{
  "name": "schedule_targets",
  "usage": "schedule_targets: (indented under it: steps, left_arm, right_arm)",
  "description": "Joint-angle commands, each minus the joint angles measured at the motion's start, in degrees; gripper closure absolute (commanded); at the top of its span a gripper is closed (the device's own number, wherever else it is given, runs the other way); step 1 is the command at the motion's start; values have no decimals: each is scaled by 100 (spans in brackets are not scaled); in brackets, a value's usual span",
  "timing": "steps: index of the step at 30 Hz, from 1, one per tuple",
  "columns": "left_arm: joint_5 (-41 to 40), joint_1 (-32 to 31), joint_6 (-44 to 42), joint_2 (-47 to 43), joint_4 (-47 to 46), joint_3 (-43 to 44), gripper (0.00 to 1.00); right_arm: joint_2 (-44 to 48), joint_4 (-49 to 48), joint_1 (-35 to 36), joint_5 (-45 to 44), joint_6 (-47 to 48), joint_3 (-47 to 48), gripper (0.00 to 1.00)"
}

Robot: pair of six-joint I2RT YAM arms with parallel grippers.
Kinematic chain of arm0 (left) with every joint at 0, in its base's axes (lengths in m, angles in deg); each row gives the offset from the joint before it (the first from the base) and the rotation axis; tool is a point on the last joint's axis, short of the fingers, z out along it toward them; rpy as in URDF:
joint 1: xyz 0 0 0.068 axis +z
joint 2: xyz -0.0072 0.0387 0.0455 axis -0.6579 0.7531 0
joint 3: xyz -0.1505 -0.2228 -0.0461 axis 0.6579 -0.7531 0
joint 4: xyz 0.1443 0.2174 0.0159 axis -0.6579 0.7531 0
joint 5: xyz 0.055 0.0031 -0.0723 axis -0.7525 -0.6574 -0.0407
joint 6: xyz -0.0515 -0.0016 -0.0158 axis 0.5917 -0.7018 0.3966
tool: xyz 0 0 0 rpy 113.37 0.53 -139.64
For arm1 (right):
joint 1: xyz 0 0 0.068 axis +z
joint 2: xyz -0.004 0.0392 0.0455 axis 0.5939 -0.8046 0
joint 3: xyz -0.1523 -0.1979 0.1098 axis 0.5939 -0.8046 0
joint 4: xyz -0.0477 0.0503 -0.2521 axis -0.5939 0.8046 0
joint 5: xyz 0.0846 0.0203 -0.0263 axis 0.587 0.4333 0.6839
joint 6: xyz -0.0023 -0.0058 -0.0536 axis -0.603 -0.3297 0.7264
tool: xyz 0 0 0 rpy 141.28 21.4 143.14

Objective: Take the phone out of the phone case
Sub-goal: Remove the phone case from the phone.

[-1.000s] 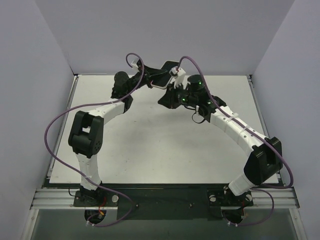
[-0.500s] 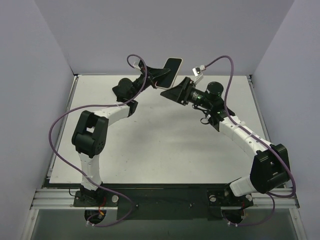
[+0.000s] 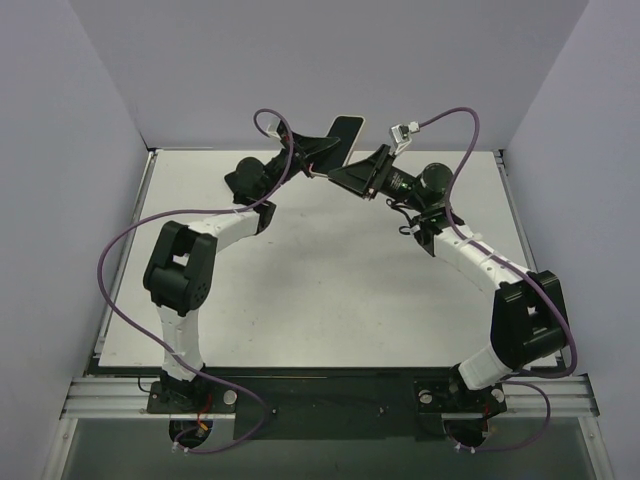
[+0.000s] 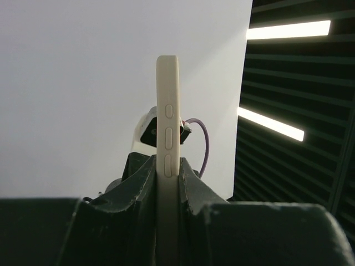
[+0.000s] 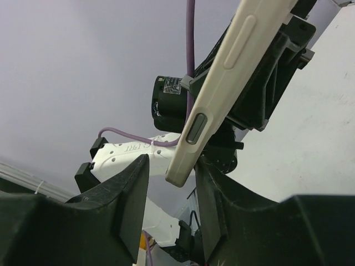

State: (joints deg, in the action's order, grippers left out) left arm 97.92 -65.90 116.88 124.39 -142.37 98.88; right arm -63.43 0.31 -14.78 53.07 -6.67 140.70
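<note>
The phone in its cream case (image 3: 343, 136) is held up in the air above the far edge of the table. My left gripper (image 3: 318, 152) is shut on the case (image 4: 167, 166), gripping its lower part edge-on between both fingers. My right gripper (image 3: 345, 177) is open, its fingers (image 5: 127, 199) on either side of the case's lower corner (image 5: 191, 149); the right finger lies close against the case and the left finger stands apart from it. The phone's dark screen faces up in the top view. I cannot see whether the phone has shifted inside the case.
The white table (image 3: 320, 280) lies below both arms. Purple cables (image 3: 440, 125) loop from each wrist. Grey walls (image 3: 60, 150) close in the left, back and right sides.
My right arm turned and raised its gripper, from beside the phone to around its lower corner. My left gripper kept holding the phone up.
</note>
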Motion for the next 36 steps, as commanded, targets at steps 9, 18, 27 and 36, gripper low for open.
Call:
schedule_targets:
  steps: [9,18,27,36]
  left_arm:
    - [111,-3,2017,-358,-513,148,100]
    - [639,-21,2316,-577,-336,183,100]
    - [771,-144,2264,-841,-170,192,100]
    - [640,-433,2369,-850,-353,104,100]
  right_arm:
    - [135,273,120,867,1206,468,100]
    - [443,6748,883,-326,6979,2074,100]
    - [495,6762,955,-1671,7317,2472,100]
    - [592,5075,683,-2840,5991,1866,100]
